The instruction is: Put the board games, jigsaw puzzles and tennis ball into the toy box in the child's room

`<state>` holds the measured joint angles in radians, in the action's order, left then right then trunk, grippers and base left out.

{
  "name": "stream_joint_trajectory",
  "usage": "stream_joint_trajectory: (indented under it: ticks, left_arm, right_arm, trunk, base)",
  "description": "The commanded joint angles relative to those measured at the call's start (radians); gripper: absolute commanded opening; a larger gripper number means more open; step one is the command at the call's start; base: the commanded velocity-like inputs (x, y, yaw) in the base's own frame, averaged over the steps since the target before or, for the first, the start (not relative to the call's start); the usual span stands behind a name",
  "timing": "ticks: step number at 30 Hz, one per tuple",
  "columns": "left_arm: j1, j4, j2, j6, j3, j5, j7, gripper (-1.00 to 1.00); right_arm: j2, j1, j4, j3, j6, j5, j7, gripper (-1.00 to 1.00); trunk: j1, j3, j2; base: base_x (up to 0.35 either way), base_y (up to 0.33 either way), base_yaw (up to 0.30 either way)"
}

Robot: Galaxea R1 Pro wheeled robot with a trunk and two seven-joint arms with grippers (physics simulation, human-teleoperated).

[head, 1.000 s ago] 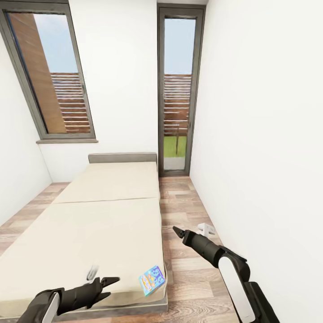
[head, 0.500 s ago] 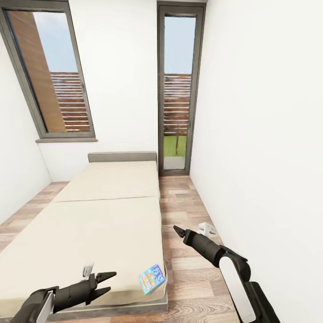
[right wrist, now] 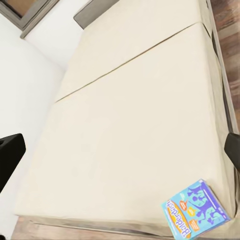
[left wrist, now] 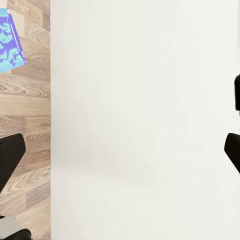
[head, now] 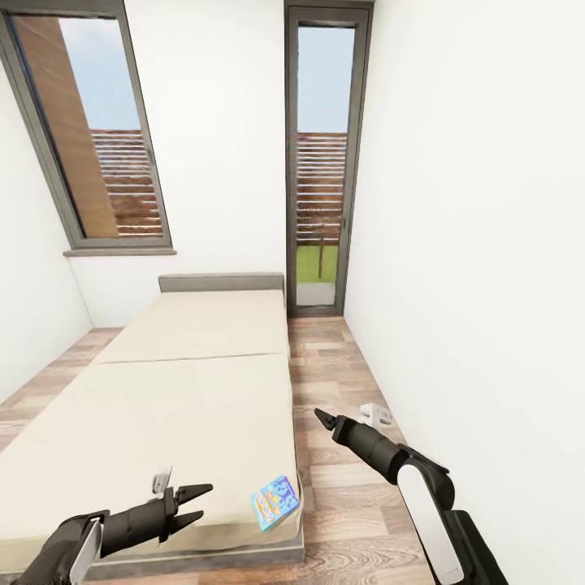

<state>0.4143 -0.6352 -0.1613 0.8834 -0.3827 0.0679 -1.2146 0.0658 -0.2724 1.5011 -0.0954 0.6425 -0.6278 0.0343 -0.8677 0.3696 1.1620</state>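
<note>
Board game (head: 275, 503), the small blue one, lies flat at the near right corner of your bed (head: 179, 390), its right edge reaching the mattress edge over the wood floor (head: 333, 382). In the right wrist view you see the same box (right wrist: 195, 209), blue with lighter blue figures and an orange patch, sitting on the cream mattress (right wrist: 130, 130) just inside that corner.

Your left gripper (head: 199, 502) hovers over the near end of the bed, to the left of the box and near it, not touching it. Its jaws are released, the two dark fingers (head: 195, 490) spread and pointing right toward the box. Just behind the left gripper, the small pale grey piece is its wrist camera mount. In the left wrist view the box (left wrist: 10, 42) shows as a blue patch against the floor planks, off to one side of the line between the finger tips and well apart from them.

Your right gripper (head: 322, 419) hangs over the floor to the right of the bed, farther off than the box and apart from it. Whether its jaws are parted or closed you cannot tell in the head view; in the right wrist view its dark fingers (right wrist: 10, 155) stand wide at both edges, so they are released and hold nothing. The small white piece seen near the right wall (head: 487, 244) is the right gripper's wrist camera mount.
</note>
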Motion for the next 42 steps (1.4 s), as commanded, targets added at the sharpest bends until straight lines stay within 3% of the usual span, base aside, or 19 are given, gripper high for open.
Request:
stream_joint_trajectory:
  ticks: [1,5,10,11,14,19,42]
  left_arm:
    - [0.015,0.0,0.002,0.011,0.0,0.002,-0.002,1.0]
    - [0.038,0.01,0.004,0.01,0.002,0.001,0.001,1.0]
    - [0.047,0.053,0.027,-0.028,0.005,-0.003,0.014,1.0]
    - [0.047,0.057,0.034,-0.04,0.005,-0.003,0.015,1.0]
    - [0.048,0.07,0.094,-0.092,0.008,-0.007,0.019,1.0]
    - [0.049,0.083,0.126,-0.11,0.009,-0.009,0.031,1.0]
    - [0.049,0.11,0.167,-0.104,0.01,-0.008,0.026,1.0]
  right_arm:
    - [0.0,-0.001,0.001,0.001,0.005,0.002,0.004,1.0]
    - [0.002,-0.001,0.001,0.001,0.005,0.002,0.004,1.0]
    - [0.002,-0.001,0.001,0.0,0.005,0.002,0.004,1.0]
    - [0.001,-0.001,0.001,0.0,0.005,0.002,0.004,1.0]
    - [0.002,-0.001,-0.003,0.0,0.005,0.003,0.003,1.0]
    - [0.002,-0.001,-0.005,0.0,0.005,0.003,0.003,1.0]
    - [0.0,-0.001,-0.002,0.002,0.006,0.003,0.004,1.0]
  trunk:
    - [-0.004,0.004,0.008]
    - [-0.019,0.017,0.036]
    - [-0.038,0.033,0.071]
    - [-0.042,0.036,0.078]
    - [-0.054,0.045,0.099]
    - [-0.073,0.061,0.134]
    - [-0.161,0.133,0.295]
  base:
    - [0.0,0.0,0.0]
    - [0.0,0.0,0.0]
    - [0.0,0.0,0.0]
    - [0.0,0.0,0.0]
    - [0.0,0.0,0.0]
    - [0.0,0.0,0.0]
    - [0.0,0.0,0.0]
